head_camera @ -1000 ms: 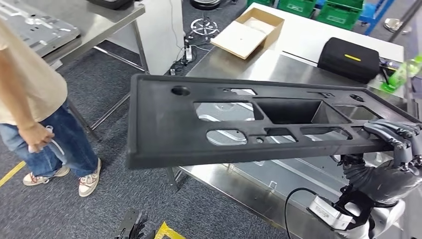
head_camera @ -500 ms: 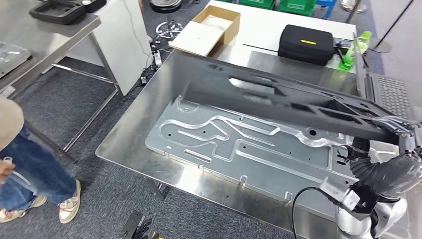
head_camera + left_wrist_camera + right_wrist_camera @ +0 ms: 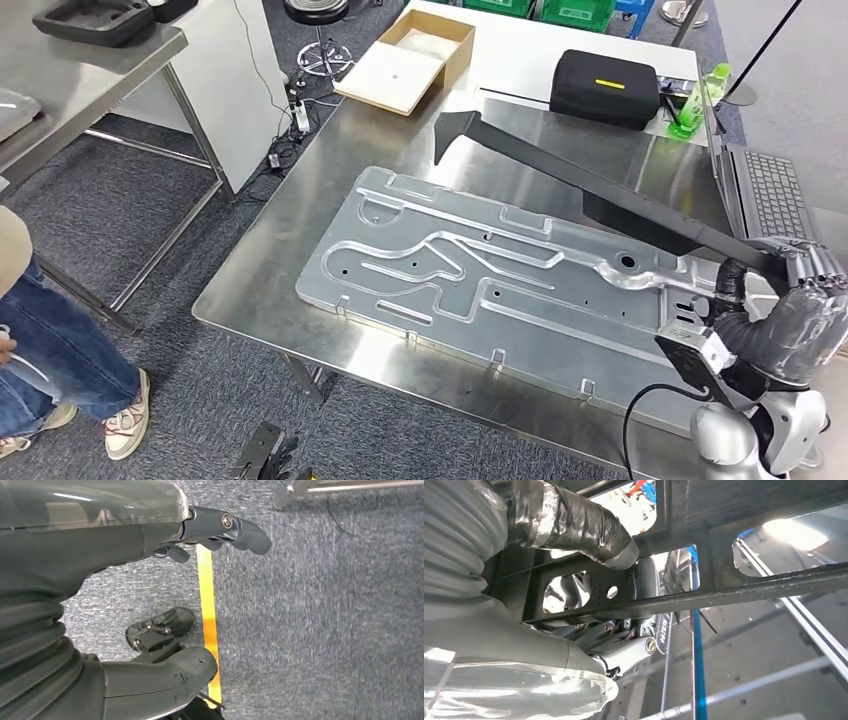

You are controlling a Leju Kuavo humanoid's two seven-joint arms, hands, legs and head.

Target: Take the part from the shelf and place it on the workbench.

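Part: long black panel, edge-on, slanting above the workbench from far centre to near right; seems clear of the metal plate under it.
Right hand: clamped on the panel's near-right end, thumb over the frame.
Left hand: empty, fingers apart, over grey carpet.

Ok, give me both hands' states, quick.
Left hand: open, holding nothing, above the floor.
Right hand: holds the black part by one end, above the workbench.
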